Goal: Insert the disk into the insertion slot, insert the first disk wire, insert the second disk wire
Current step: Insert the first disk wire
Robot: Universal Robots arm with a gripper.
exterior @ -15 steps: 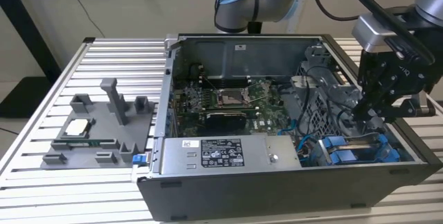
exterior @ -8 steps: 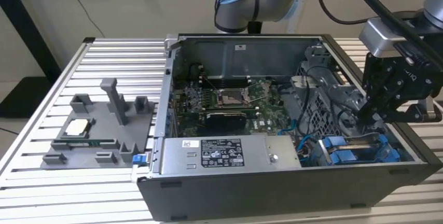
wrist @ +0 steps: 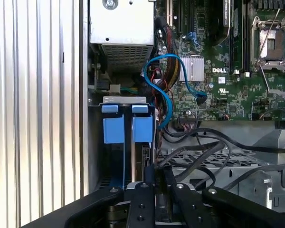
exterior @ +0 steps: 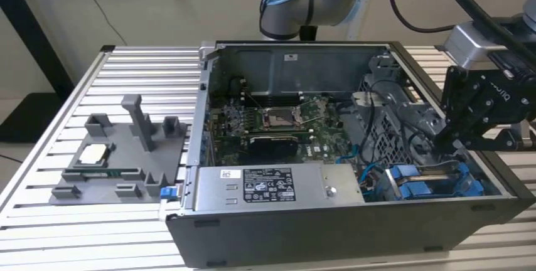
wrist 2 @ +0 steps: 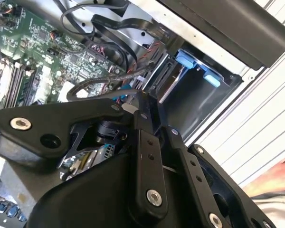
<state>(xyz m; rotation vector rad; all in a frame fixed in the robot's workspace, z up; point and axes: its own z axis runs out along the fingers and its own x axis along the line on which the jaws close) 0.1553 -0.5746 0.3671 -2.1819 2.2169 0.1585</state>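
The gripper (wrist 2: 140, 103), nearly closed, hung just over the slot (wrist: 124, 99).
The grey metal disk (wrist 2: 167, 81), in its blue plastic carrier (wrist 2: 186, 59), stood on edge in that slot, at the case's (exterior: 335, 224) near corner on the exterior view's right.

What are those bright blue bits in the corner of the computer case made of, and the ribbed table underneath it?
The blue fittings look like moulded plastic: the colour is even and bright, with a soft sheen and rounded edges. The table seems to be bare aluminium, going by its pale silver ribs and dull metallic shine, though painted steel can't be ruled out.
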